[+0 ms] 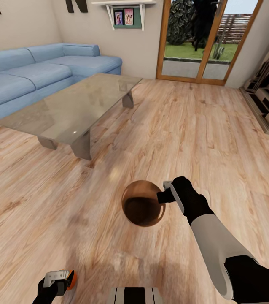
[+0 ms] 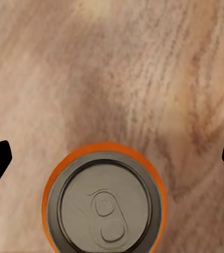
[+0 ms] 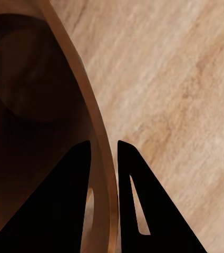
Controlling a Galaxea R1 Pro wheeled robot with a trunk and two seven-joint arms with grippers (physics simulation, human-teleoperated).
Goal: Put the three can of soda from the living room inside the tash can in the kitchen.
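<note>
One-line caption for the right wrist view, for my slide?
Right gripper clamps the copper trash can's rim, one finger inside and one outside, above the wood floor.

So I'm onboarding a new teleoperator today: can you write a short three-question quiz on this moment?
1. True or false: the right gripper pinches the trash can wall, one finger inside, one outside.
2. What colour is the can of soda beneath the open left gripper?
3. The glass coffee table stands next to: A) blue sofa B) sink C) television.

Key: 1 true; 2 orange; 3 A.
</note>
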